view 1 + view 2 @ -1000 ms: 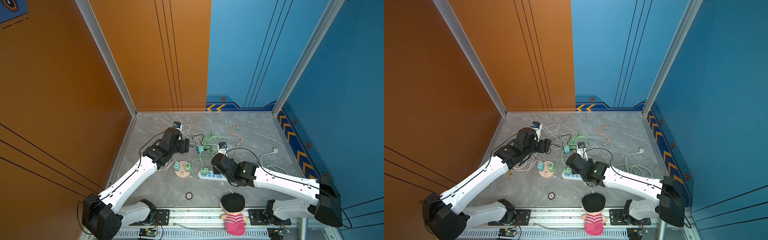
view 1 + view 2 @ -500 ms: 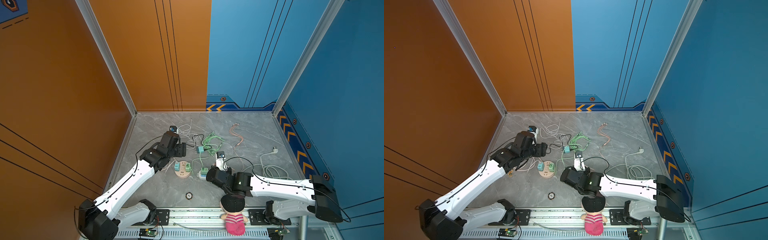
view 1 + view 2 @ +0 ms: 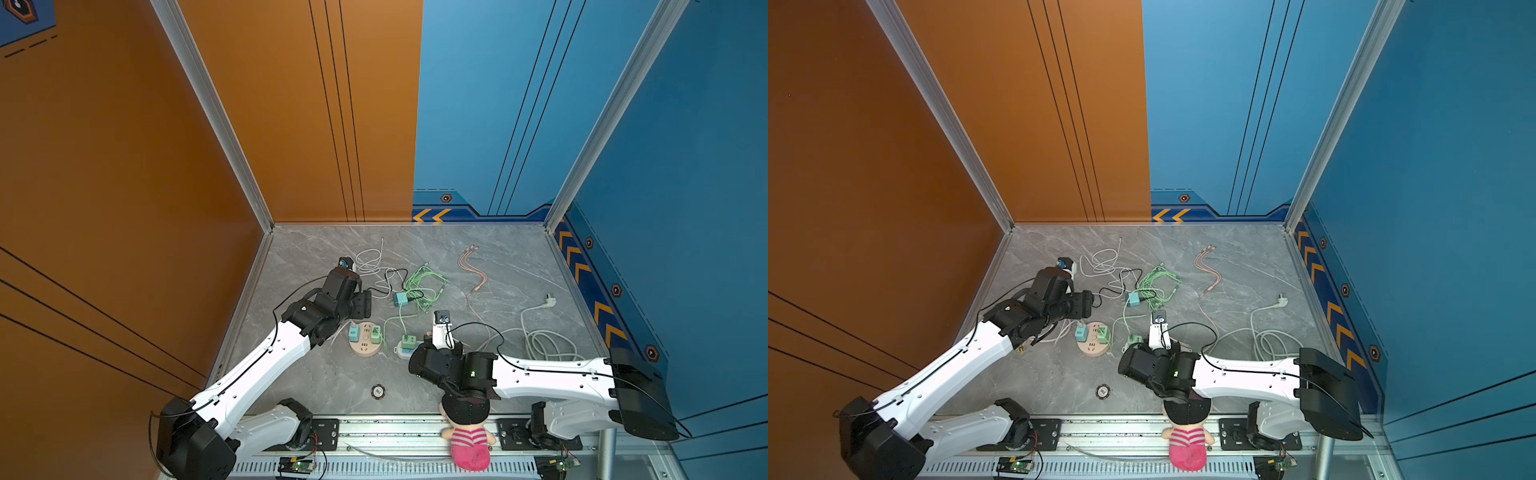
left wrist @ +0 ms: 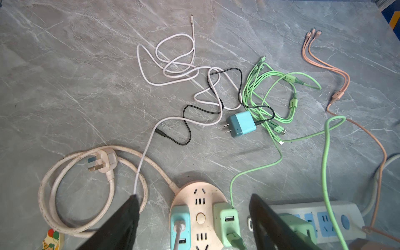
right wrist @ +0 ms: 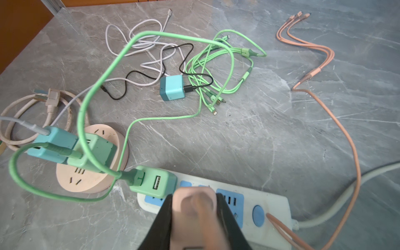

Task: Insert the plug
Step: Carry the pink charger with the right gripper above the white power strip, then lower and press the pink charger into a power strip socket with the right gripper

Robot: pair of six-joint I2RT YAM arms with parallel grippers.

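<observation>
Right claw [image 5: 194, 195] is clenched on a peach plug [image 5: 195, 216], which sits between its fingers just over the white strip [image 5: 270, 207]. In a top view the strip lies at 3 o'clock of a round socket [image 3: 365, 351]. The left claw [image 4: 193, 195], released, hangs at the socket's 12 o'clock.

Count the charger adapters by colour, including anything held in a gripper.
Teal adapters: 2
Green adapters: 2
Peach adapter, held in the right gripper: 1
Total: 5
</observation>
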